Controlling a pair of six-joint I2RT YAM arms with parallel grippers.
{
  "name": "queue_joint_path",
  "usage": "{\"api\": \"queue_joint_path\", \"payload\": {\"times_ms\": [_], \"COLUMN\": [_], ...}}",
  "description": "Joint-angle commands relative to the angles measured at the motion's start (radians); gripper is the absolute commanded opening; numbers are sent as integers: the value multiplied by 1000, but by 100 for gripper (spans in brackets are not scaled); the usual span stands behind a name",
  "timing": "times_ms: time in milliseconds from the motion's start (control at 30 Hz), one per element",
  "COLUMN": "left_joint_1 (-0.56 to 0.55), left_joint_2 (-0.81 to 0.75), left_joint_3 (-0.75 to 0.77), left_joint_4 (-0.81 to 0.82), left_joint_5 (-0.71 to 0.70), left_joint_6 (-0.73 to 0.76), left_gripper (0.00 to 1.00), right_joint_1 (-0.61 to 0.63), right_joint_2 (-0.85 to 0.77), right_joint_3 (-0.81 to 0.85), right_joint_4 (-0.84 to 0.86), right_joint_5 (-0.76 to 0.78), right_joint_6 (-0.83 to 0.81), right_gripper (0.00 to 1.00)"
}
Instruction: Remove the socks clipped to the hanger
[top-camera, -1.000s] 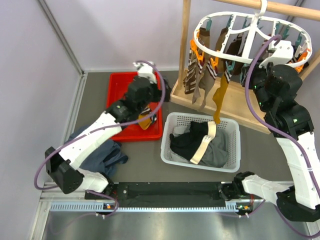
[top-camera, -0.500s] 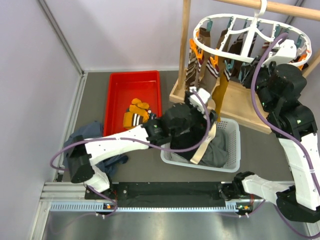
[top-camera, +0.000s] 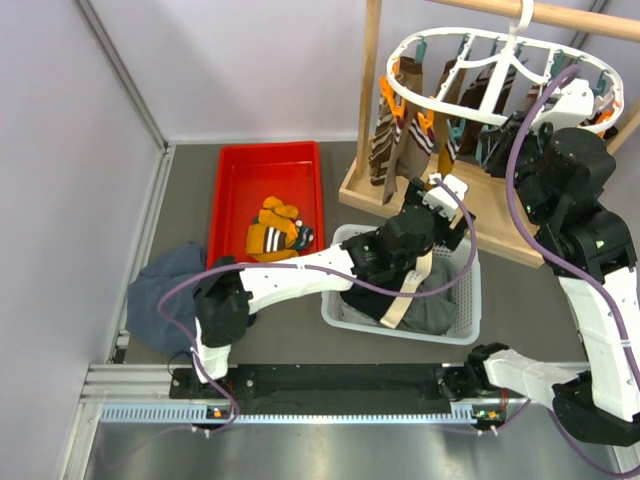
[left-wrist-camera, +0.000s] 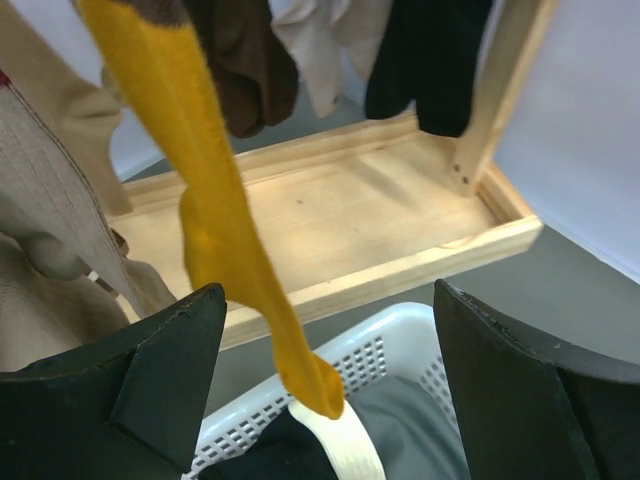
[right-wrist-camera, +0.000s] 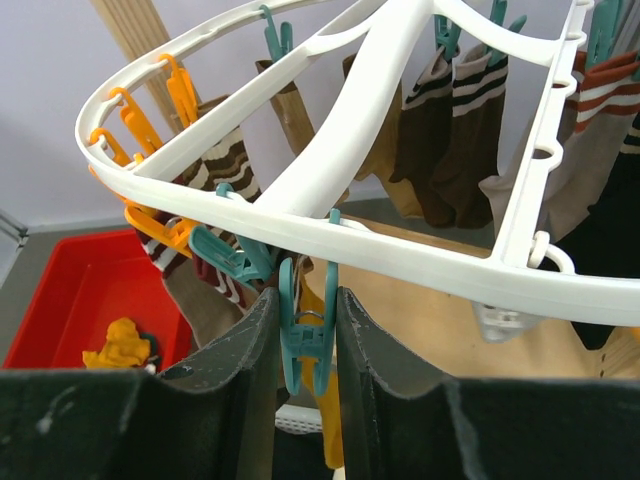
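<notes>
The white oval hanger (top-camera: 480, 60) hangs from the wooden rack with several socks clipped round its rim. In the right wrist view my right gripper (right-wrist-camera: 305, 345) is shut on a teal clip (right-wrist-camera: 303, 350) on the hanger's near rim (right-wrist-camera: 400, 255). A mustard sock (right-wrist-camera: 328, 420) hangs from the next teal clip to the left. In the left wrist view my left gripper (left-wrist-camera: 325, 340) is open. The mustard sock (left-wrist-camera: 215, 200) hangs down with its toe between the two fingers (left-wrist-camera: 130, 390), touching neither. In the top view the left gripper (top-camera: 447, 192) reaches over the basket.
A white basket (top-camera: 345, 300) of black and grey clothes sits below the left gripper. A red tray (top-camera: 235, 190) holds a few socks (top-camera: 275, 230). The rack's wooden base (left-wrist-camera: 350, 220) lies behind the basket. A blue-grey garment (top-camera: 165, 290) lies at the left.
My left arm swung from the red tray, leaving socks there, across to the basket under the mustard sock. My right gripper stayed at the hanger's rim.
</notes>
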Motion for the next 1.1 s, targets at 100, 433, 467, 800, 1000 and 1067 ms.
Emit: {"api": "queue_joint_path", "payload": {"times_ms": [100, 433, 467, 800, 1000, 1067], "left_joint_1": [31, 46, 46, 37, 14, 8], "left_joint_2": [60, 66, 60, -121, -161, -169], "left_joint_3": [66, 40, 36, -150, -165, -168], "left_joint_4": [101, 110, 96, 153, 145, 144], "left_joint_5": [-88, -56, -49, -19, -8, -5], "left_joint_6": [0, 3, -1, -57, -40, -35], "left_gripper": [85, 13, 3, 0, 0, 0], "right_joint_1": [-4, -6, -6, -6, -6, -4], "right_joint_2": [-25, -30, -31, -47, -44, -38], "right_joint_3": [42, 34, 35, 74, 192, 224], "right_joint_4": [-15, -16, -19, -99, -180, -194], "right_joint_5": [-40, -46, -43, -17, -83, -143], "right_joint_6": [22, 35, 33, 32, 27, 24], "right_gripper": [0, 0, 0, 27, 41, 45]}}
